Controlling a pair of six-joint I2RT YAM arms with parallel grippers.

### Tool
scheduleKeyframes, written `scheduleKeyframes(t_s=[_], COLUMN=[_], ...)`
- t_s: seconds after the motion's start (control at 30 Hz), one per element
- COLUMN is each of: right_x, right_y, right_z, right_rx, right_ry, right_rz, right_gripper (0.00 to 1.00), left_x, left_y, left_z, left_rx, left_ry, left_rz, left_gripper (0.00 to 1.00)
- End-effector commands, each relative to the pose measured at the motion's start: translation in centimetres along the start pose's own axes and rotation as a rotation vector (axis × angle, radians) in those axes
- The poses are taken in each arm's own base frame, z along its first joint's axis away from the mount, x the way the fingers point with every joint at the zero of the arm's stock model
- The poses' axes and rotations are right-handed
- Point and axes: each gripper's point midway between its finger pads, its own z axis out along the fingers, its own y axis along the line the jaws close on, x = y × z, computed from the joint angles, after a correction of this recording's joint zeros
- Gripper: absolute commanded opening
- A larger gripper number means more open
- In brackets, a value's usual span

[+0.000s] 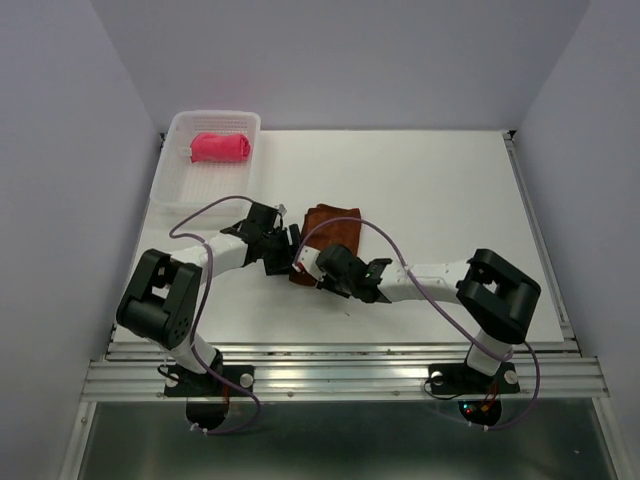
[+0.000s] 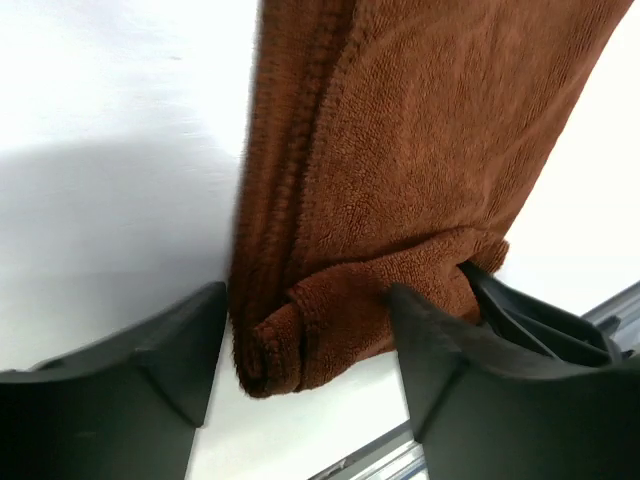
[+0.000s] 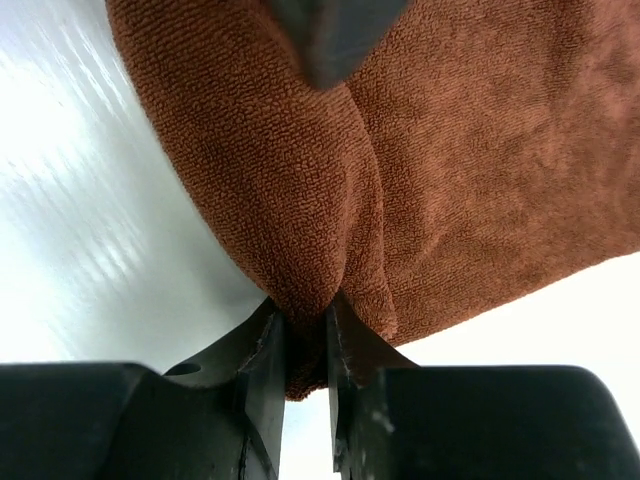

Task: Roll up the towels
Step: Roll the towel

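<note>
The rust brown towel [image 1: 336, 228] lies mid-table, its near end partly rolled. My left gripper [image 1: 284, 250] is open, its jaws standing either side of the rolled near end [image 2: 300, 345]; in the left wrist view the gripper [image 2: 308, 300] is wider than the roll. My right gripper [image 1: 312, 272] is shut on a pinched fold of the brown towel's [image 3: 480, 150] near edge, seen between the jaws in the right wrist view [image 3: 306, 325]. The pink-red towel [image 1: 221, 148] lies rolled in the basket.
The translucent white basket [image 1: 168, 185] stands at the back left corner. Both arms meet near the table's middle, fingers close together; a left finger [image 3: 335, 30] shows in the right wrist view. The metal rail [image 1: 340, 355] runs along the near edge.
</note>
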Motion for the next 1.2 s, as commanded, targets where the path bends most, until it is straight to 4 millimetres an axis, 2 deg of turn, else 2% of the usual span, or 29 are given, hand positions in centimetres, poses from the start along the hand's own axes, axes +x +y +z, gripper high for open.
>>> scheduleKeyframes(t_s=[0.0, 0.13, 0.23, 0.27, 0.33, 0.37, 0.4, 0.47, 0.57, 0.8, 0.9, 1.0, 1.17], right_x=[-1.4, -2.1, -2.7, -3.7, -4.3, -4.9, -4.5, -4.4, -4.1, -2.8, -2.5, -1.8, -1.6], right_y=[2.4, 4.6, 5.1, 4.9, 4.6, 5.0, 4.0, 3.3, 3.5, 1.3, 1.4, 0.6, -0.4], right_z=[-1.5, -2.6, -3.4, -3.9, -4.5, -5.3, -4.9, -5.0, -4.8, -3.4, -3.1, -2.2, -1.6], right_rx=[-0.147, -0.323, -0.415, -0.492, -0.57, -0.661, -0.682, -0.739, -0.831, -0.895, -0.945, -0.925, -0.906], right_ry=[-0.011, 0.015, 0.027, 0.019, 0.023, 0.017, 0.023, 0.043, 0.08, 0.139, 0.18, 0.205, 0.215], right_rz=[0.176, 0.342, 0.464, 0.555, 0.67, 0.704, 0.763, 0.856, 0.932, 1.127, 1.198, 1.258, 1.312], right_gripper=[0.18, 0.15, 0.13, 0.12, 0.12, 0.12, 0.12, 0.12, 0.09, 0.09, 0.08, 0.09, 0.1], left_x=[-1.9, -3.0, -3.3, -3.4, -3.2, -3.1, -3.1, -2.8, -1.8, -0.7, -0.5, -0.3, -0.1], left_y=[0.0, 0.0, 0.0, 0.0, 0.4, 0.3, 0.1, -0.3, -0.7, -2.2, -2.3, -2.0, -2.7], left_z=[-2.6, -4.1, -5.0, -5.3, -5.3, -5.4, -5.5, -5.5, -5.4, -5.2, -4.5, -3.9, -3.2], left_rx=[-0.006, 0.002, 0.006, 0.006, 0.005, 0.012, 0.026, 0.064, 0.116, 0.224, 0.233, 0.225, 0.248], left_ry=[-0.079, -0.139, -0.166, -0.178, -0.18, -0.181, -0.185, -0.18, -0.163, -0.157, -0.14, -0.133, -0.139], left_rz=[-0.017, -0.035, -0.036, -0.037, -0.037, -0.035, -0.026, -0.015, -0.011, 0.014, 0.015, 0.008, 0.036], left_gripper=[0.83, 0.93, 0.96, 0.96, 0.98, 0.99, 0.99, 0.99, 0.99, 0.99, 0.99, 0.99, 0.99])
